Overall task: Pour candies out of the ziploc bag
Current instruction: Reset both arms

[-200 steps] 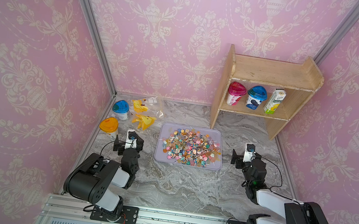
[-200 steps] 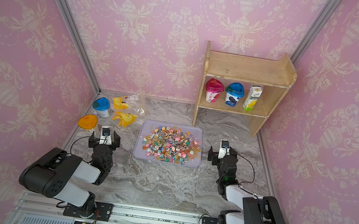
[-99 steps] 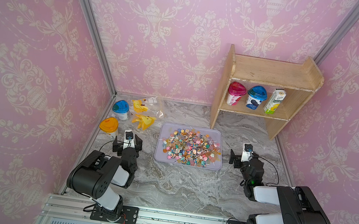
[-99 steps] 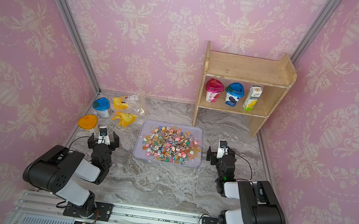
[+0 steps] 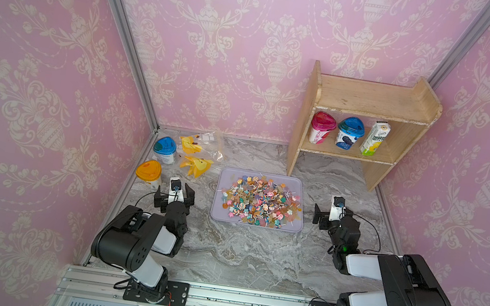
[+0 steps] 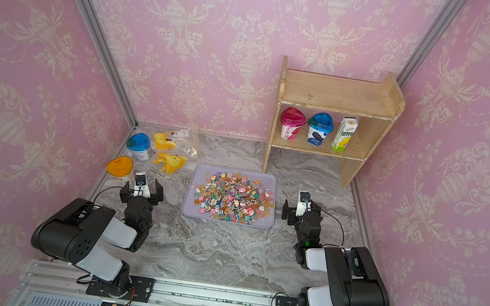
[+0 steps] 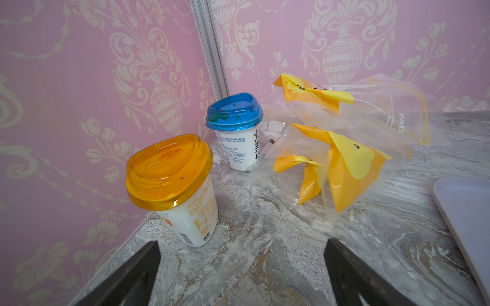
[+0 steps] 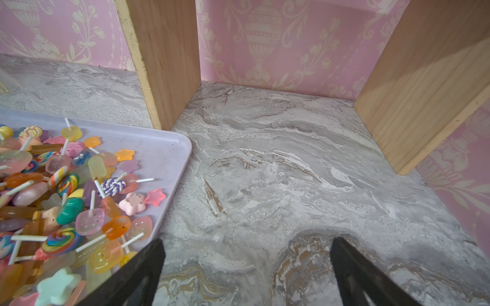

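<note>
Multicoloured candies (image 5: 257,202) fill the lilac tray (image 5: 297,184); clear yellow-printed ziploc bags (image 5: 202,146) lie slack at the table's (image 5: 254,259) far-left corner. Both jaws gape empty: pouring looks finished, and the arms need only rest.

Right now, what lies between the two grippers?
The lilac tray, heaped with the candies, lies between the left gripper and right gripper, shown in both top views.

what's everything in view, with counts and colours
candies: many, multicoloured, heaped in tray
tray: one, lavender, centre
ziploc bags: at least two, clear with yellow print, back left
blue-lidded cup: one, white, beside bags
orange-lidded cup: one, white, left edge
shelf: one, wooden, back right
shelf cups: two, pink and blue lids, inside shelf
carton: one, green-white, beside them
left tool: one, black, open, near orange-lidded cup
right tool: one, black, open, right of tray
</note>
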`<state>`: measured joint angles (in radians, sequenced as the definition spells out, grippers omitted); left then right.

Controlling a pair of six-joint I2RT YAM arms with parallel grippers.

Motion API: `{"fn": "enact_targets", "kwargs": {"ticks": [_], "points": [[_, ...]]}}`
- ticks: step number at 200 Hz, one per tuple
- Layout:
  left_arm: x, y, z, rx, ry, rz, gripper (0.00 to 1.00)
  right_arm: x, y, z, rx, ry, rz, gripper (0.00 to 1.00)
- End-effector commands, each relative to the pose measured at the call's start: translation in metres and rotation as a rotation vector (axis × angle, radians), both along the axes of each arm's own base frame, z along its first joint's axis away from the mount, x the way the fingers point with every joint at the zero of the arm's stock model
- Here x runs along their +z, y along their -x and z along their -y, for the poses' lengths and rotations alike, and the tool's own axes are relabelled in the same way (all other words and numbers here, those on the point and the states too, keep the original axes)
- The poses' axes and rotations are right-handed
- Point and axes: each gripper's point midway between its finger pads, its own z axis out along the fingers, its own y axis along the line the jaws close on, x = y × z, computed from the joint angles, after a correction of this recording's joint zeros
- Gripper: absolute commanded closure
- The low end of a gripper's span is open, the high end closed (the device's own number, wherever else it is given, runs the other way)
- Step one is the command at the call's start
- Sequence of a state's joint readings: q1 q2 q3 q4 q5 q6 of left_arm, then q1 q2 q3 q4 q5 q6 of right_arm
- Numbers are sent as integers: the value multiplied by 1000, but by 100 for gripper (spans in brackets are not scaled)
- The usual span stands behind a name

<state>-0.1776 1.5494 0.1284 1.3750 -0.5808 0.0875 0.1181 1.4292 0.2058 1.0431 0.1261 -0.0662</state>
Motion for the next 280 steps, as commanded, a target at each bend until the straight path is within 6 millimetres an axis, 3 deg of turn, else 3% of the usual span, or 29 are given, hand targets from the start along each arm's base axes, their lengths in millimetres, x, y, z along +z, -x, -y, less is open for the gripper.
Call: {"fn": "enact_targets", "kwargs": {"ticks": [1,90,136,164,280], "points": [[2,0,0,-15,29,22,1,9,-5,-2,4,-19,29,0],[-1,-3,2,-22,34,14,1,7,-9,-3,22,-30,3,0],[5,0,0,-13,34,33,1,24,-22,-7,42,-25,-99,0],[-1,-5,5,-41,30,11,1,10,-22,-16,99,-21,-93,0],[-9,-15,13,-87,11,-22,1,-8,-35,8,21,-111,-141,0]]}}
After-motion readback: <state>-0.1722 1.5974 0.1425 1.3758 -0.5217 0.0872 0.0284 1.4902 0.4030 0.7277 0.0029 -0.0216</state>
